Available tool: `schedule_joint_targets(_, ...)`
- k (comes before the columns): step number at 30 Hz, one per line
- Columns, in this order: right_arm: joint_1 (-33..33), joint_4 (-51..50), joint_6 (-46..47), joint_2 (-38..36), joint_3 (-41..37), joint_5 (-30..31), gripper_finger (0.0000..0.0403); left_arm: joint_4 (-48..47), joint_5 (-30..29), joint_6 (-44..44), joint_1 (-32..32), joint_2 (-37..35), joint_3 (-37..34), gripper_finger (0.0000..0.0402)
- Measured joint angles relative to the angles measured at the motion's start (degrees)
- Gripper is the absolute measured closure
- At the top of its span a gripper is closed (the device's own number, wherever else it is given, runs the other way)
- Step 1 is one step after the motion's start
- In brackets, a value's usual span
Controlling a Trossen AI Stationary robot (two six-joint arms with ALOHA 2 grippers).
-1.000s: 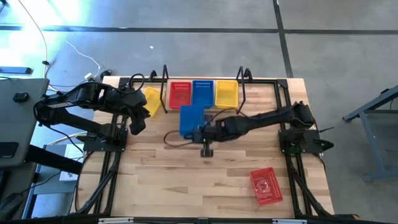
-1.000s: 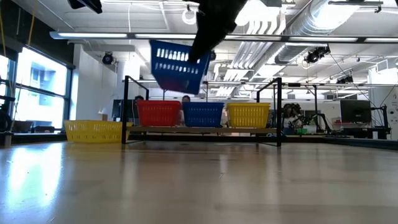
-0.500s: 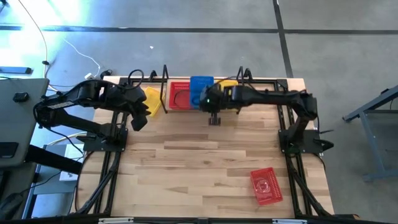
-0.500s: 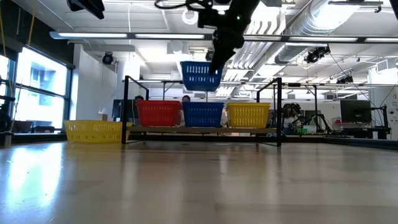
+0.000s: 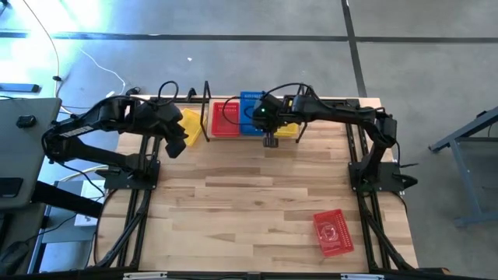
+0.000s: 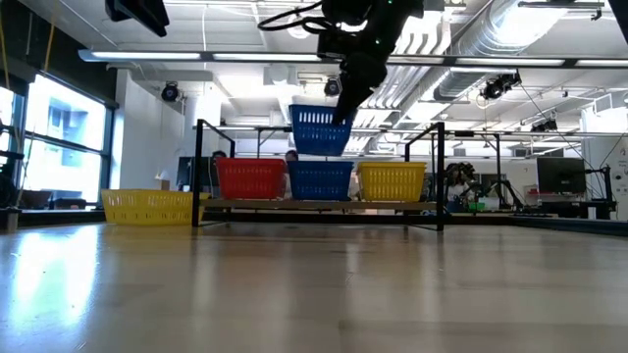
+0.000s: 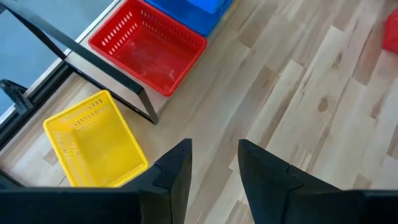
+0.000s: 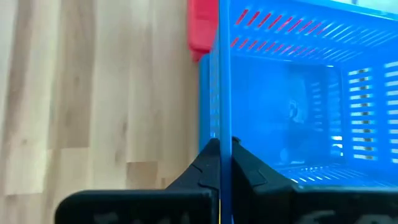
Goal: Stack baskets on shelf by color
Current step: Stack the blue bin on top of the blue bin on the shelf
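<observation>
Care matters as our right gripper [image 6: 345, 106], clenched on the blue basket's [image 6: 321, 130] wall, squares it above the shelf's [image 6: 324, 204] middle basket [image 6: 320, 180]; our left gripper [image 7: 214, 165] waits released.

Right hand [image 5: 268, 134] holds a blue basket [image 5: 250, 105] above the shelf's [image 5: 327, 103] middle

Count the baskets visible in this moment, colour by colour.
Red: 2, the shelf red basket and the loose red basket
Blue: 2, the shelf blue basket and the lifted blue basket
Yellow: 2, the shelf yellow basket and the side yellow basket
Total: 6
</observation>
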Motion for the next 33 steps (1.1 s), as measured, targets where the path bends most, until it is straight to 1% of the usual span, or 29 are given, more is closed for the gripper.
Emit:
schedule_joint_targets(4,-0.2,-0.5,0.0,1.0,0.0,-2.6,0.0403,0.0,0.0,0.0,1.0,0.0,0.0,0.0282)
schedule_joint_targets(8,-0.3,-0.2,-0.8,2.0,0.0,2.1,0.0403,0.1,0.0,0.4,2.0,0.0,0.0,0.0282)
schedule_joint_targets(15,-1.0,0.6,-2.4,2.3,0.0,1.7,0.0403,0.4,0.0,1.0,3.1,0.0,0.0,0.0282)
schedule_joint_targets(18,-1.4,0.9,-2.4,2.3,0.0,0.3,0.0403,0.5,-0.1,1.0,3.1,0.0,0.0,0.0282)
schedule_joint_targets(29,-1.5,0.9,-2.4,2.5,0.0,0.7,0.0402,0.7,-0.2,0.0,3.1,0.0,0.0,0.0282)
schedule_joint_targets(33,-1.5,1.3,-2.4,2.6,0.0,1.0,0.0386,0.7,-0.2,-0.4,3.1,0.0,0.0,0.0282)
